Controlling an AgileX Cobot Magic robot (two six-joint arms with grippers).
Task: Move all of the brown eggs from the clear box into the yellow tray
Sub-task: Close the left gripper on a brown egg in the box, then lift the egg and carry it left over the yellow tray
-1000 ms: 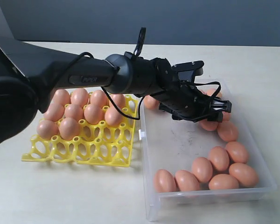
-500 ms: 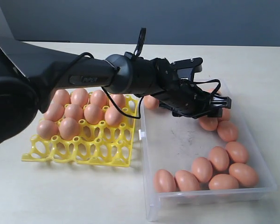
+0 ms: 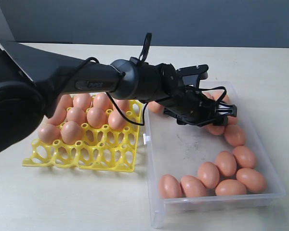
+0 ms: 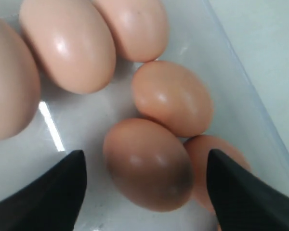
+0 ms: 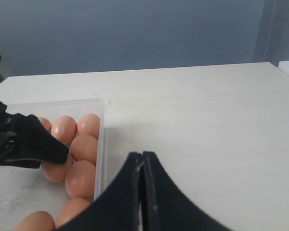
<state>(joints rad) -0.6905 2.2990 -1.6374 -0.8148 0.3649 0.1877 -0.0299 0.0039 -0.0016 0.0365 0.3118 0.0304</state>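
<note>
Eggs (image 3: 225,163) split two ways: some lie loose in the box (image 3: 216,204), along its near wall and in the far right corner, the rest sit in the tray's (image 3: 111,156) far rows. Your left gripper (image 4: 145,158) hangs over that corner cluster, jaws spread wide either side of one egg (image 4: 147,168), gripping nothing. Your right gripper (image 5: 142,161) is pressed closed, empty, over the table (image 5: 207,110) beside the box.
</note>
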